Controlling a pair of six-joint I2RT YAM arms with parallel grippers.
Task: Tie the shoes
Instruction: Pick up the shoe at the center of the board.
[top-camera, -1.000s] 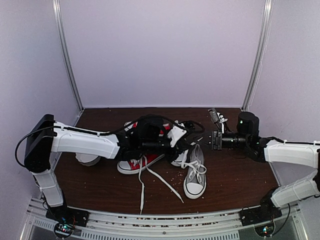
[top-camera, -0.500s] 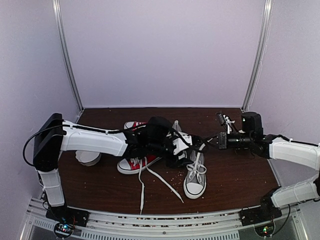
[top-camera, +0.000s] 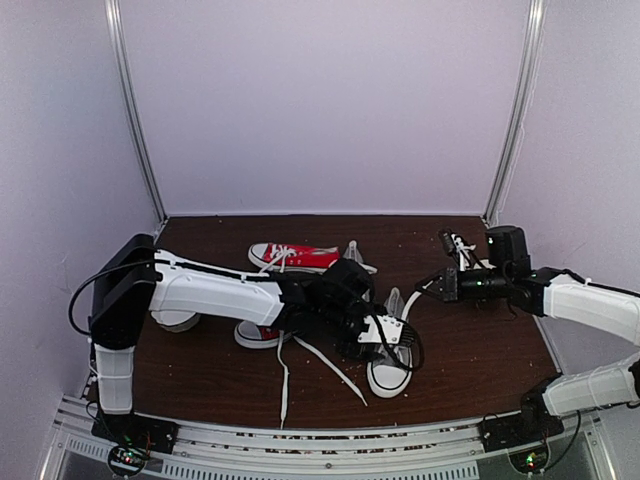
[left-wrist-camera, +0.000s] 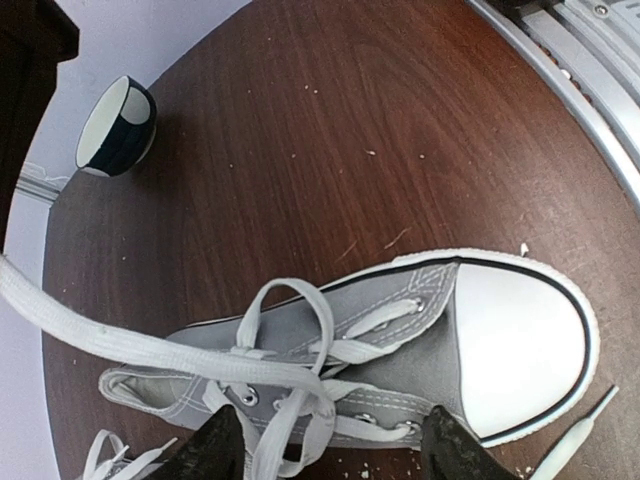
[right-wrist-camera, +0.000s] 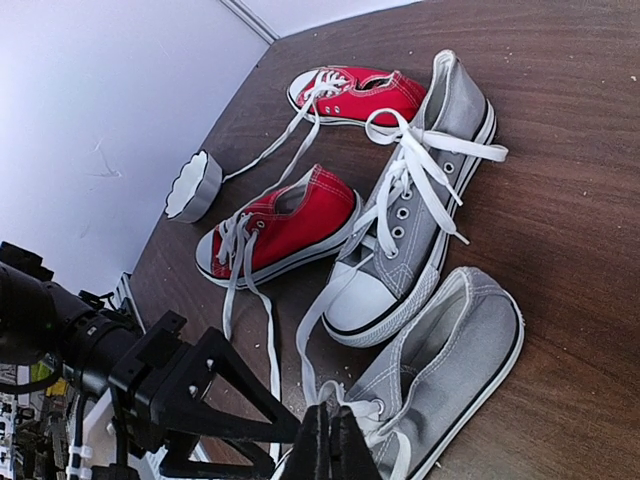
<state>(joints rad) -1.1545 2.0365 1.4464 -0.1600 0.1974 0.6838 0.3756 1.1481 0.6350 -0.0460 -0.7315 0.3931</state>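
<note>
Above the grey shoe (left-wrist-camera: 400, 340), left claw (left-wrist-camera: 330, 455) gapes; right claw (right-wrist-camera: 330, 440) pinches its lace (left-wrist-camera: 120, 340).

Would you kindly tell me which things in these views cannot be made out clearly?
- Top view: the left arm covers most of the nearer red sneaker and the grey shoe's laces.
- Right wrist view: the fingers of the shut right gripper hide the end of the white lace it pinches.
- Left wrist view: the bottom edge cuts off most of the left gripper.
</note>
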